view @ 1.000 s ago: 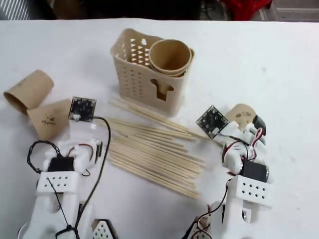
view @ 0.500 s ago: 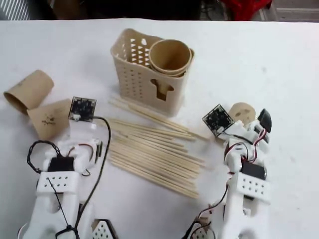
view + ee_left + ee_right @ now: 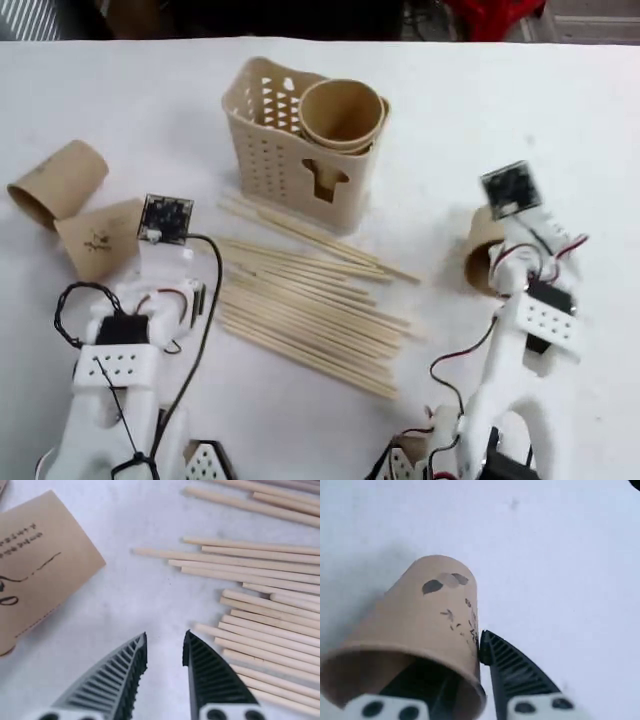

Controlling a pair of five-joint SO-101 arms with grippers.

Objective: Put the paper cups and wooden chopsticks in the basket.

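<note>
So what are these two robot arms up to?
They're meant to fill the basket. The right gripper grips a cup by its rim. The left gripper hangs open over the table, beside the loose chopsticks. A stack of cups sits in the basket; two more cups lie near the left gripper.

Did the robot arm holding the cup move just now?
Yes. The right gripper, jaws clamped on the brown paper cup, swung right, away from the beige plastic basket and the wooden chopsticks.

Paper cups [image 3: 342, 112] stand in the basket [image 3: 270, 150] behind scattered chopsticks [image 3: 310, 300].
</note>
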